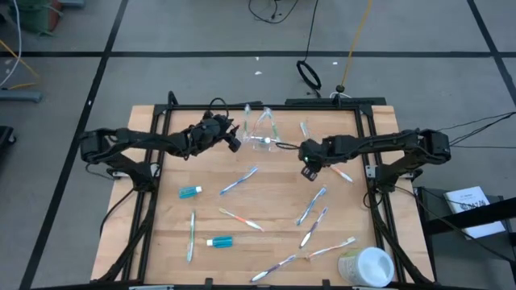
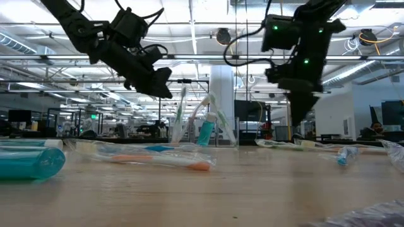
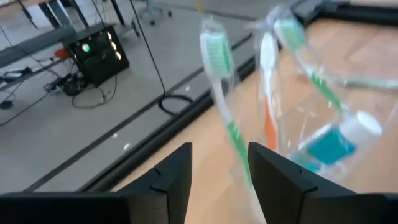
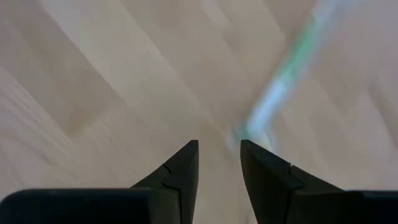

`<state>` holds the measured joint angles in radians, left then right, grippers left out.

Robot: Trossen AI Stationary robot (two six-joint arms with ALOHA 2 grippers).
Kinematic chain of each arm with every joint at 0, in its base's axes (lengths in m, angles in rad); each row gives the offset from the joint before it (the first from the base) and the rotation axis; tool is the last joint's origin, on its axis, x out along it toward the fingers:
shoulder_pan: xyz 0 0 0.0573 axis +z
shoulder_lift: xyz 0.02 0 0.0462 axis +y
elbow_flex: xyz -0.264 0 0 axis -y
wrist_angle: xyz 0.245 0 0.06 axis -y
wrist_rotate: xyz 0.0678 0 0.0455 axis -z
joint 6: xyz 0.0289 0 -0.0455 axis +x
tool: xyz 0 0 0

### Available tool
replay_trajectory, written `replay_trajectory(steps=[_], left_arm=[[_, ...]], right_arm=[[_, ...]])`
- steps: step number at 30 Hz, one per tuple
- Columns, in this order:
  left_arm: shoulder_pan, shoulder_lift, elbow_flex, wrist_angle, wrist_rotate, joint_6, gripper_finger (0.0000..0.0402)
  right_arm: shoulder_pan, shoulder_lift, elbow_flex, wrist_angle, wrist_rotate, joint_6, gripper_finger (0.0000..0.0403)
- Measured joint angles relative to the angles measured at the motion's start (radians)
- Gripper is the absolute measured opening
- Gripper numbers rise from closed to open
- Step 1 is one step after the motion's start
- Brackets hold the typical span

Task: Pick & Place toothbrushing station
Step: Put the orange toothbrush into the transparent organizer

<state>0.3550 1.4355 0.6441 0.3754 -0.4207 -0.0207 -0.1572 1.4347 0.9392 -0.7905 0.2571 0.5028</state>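
Wooden table (image 1: 161, 161): in the high view, a cluster of propped-up toothbrushes in clear plastic packs (image 1: 264, 135) is seen near the far edge, between both arms; toothbrushes (image 1: 239, 180) lie scattered over the middle. In the left wrist view, the left gripper (image 3: 219, 163) is parted, empty, beside the cluster. In the right wrist view, the right gripper (image 4: 219, 155) is parted above a toothbrush (image 4: 280, 81).

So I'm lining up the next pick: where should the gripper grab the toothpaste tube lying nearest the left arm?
Take that toothpaste tube across its blue body, coming straight down from above. It lies flat with bare wood around it, so the fingers can straddle its narrow width.
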Motion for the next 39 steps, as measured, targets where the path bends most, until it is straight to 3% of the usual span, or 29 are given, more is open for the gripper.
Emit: replay_trajectory(steps=[5,15,22,29,31,36,39], left_arm=[[-0.007,-0.054,0.0,-0.128,0.013,0.012,0.0164],[-0.046,-0.057,-0.001,-0.189,0.048,-0.008,0.0163],[-0.05,-0.057,-0.001,-0.189,0.05,-0.01,0.0163],[-0.057,-0.057,-0.001,-0.192,0.055,-0.019,0.0163],[-0.06,-0.057,-0.001,-0.192,0.055,-0.019,0.0163],[-0.061,-0.057,-0.001,-0.19,0.055,-0.021,0.0163],[-0.063,-0.057,-0.001,-0.185,0.056,-0.033,0.0163]], right_arm=[[0.035,0.0,-0.016,-0.163,0.003,0.171,0.011],[0.124,-0.008,-0.067,-0.111,-0.002,0.279,0.0109],[0.202,-0.039,-0.067,-0.03,-0.187,0.334,0.0109],[0.279,-0.042,-0.067,-0.117,-0.177,0.326,0.0109],[0.286,-0.042,-0.067,-0.134,-0.137,0.31,0.0109],[0.252,-0.042,-0.067,-0.167,0.114,0.212,0.0109],[0.195,-0.042,-0.067,-0.167,0.205,0.144,0.0109]])
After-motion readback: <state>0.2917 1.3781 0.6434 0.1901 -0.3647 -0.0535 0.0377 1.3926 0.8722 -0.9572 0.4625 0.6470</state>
